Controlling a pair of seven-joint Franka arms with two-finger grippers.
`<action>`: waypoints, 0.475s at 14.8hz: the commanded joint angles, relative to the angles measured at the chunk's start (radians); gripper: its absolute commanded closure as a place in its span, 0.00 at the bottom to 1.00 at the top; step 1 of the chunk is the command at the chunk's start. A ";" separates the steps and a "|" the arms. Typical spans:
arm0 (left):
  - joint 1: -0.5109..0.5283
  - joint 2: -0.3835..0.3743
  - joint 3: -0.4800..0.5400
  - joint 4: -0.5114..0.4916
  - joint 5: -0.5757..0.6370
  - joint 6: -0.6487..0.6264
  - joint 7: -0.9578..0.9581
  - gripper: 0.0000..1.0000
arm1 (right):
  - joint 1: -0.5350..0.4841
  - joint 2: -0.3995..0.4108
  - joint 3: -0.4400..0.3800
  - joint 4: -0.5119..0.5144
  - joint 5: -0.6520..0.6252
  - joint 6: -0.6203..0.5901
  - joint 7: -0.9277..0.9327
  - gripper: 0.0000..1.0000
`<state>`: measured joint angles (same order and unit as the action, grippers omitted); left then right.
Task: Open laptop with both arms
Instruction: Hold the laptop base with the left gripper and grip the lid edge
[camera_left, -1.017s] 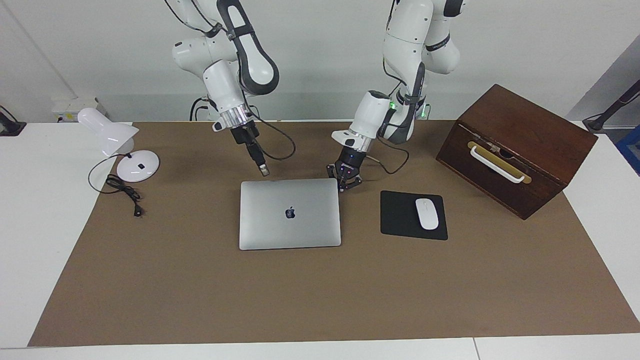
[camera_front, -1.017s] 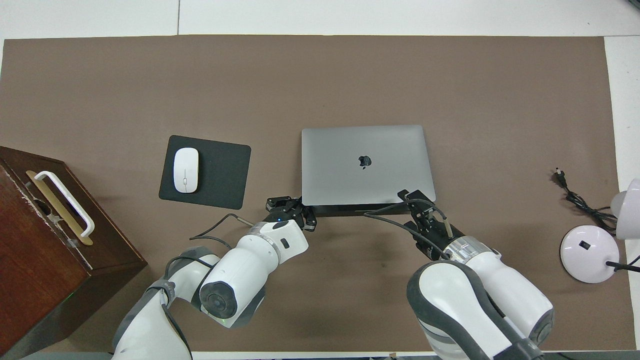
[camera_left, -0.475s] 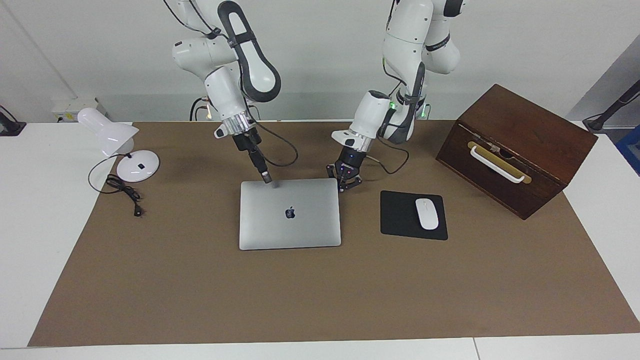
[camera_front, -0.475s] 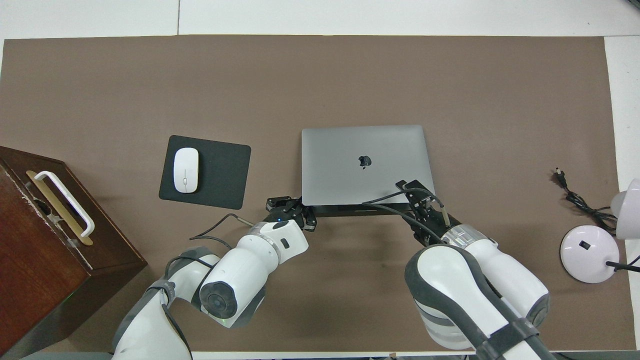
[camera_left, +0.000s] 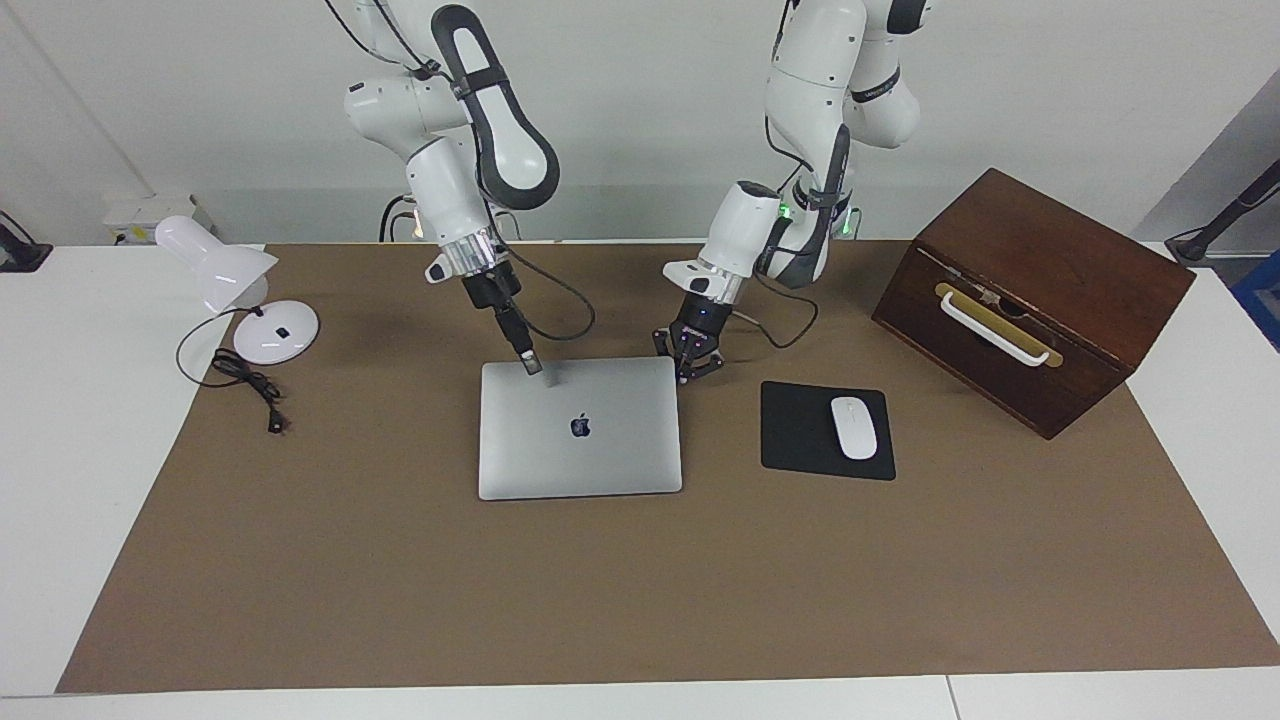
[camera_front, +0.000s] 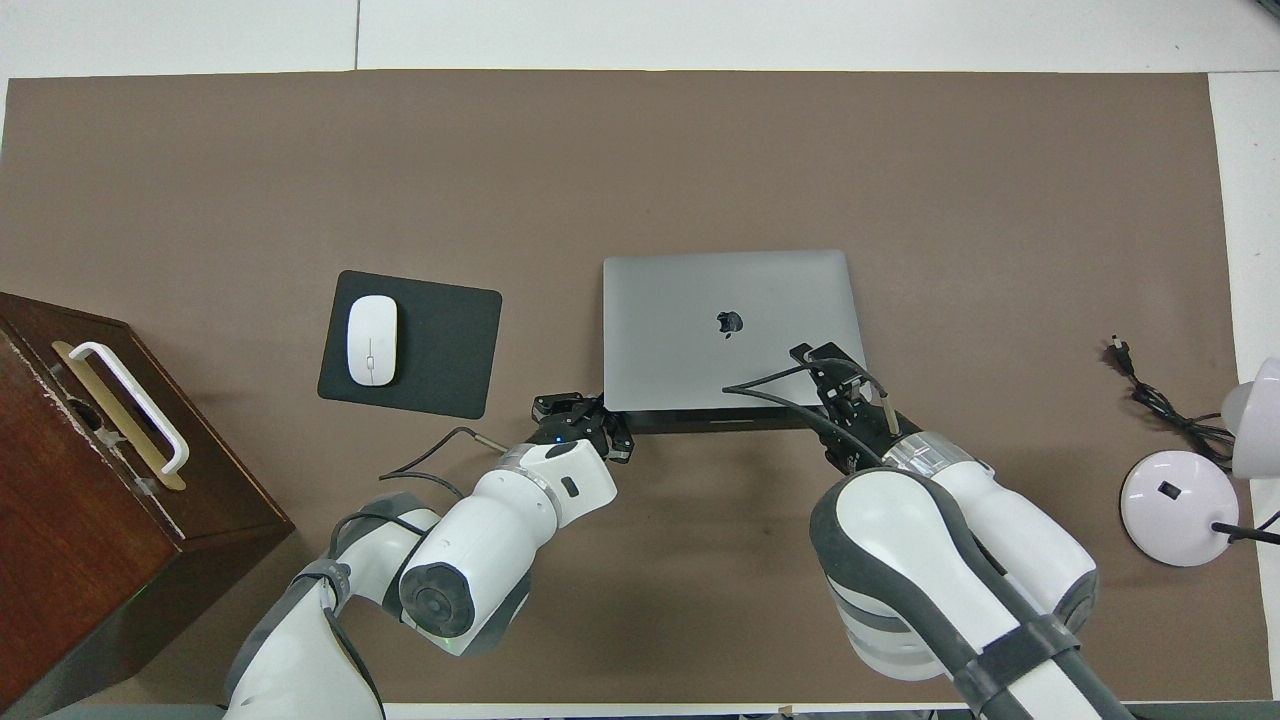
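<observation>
Two grippers at slightly open laptop (camera_left: 580, 428), left gripper (camera_left: 688, 372) pressed together beside its corner, right gripper (camera_left: 530, 366) over lid, open

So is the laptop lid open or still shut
Slightly open. The laptop lies flat with its logo lid up a little and no keys or screen showing.

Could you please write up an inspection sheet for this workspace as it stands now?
Surface: brown mat over a white table.
Job's things: laptop slightly open, on the mat.
Clutter: mouse on mouse pad; wooden box; desk lamp.
Grippers: left claw shut, at the laptop's corner nearest its arm; right claw over the lid's edge nearest the robots.
Cables: lamp cord loose on the mat; arm cables hang at both wrists.
Surroundings: white wall; small white box, black stand and blue item beyond the mat.
</observation>
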<state>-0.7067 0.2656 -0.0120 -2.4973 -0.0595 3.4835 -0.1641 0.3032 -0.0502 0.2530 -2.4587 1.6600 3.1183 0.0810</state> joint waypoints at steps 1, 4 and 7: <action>-0.028 0.046 0.015 0.025 -0.011 0.022 0.005 1.00 | -0.018 0.032 0.002 0.052 0.029 -0.003 -0.056 0.00; -0.028 0.046 0.013 0.025 -0.011 0.020 0.005 1.00 | -0.016 0.050 0.002 0.078 0.029 -0.001 -0.058 0.00; -0.028 0.047 0.013 0.025 -0.011 0.020 0.005 1.00 | -0.018 0.056 0.002 0.096 0.029 -0.001 -0.058 0.00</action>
<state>-0.7068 0.2660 -0.0119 -2.4972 -0.0595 3.4840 -0.1641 0.3029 -0.0141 0.2530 -2.4043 1.6600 3.1184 0.0801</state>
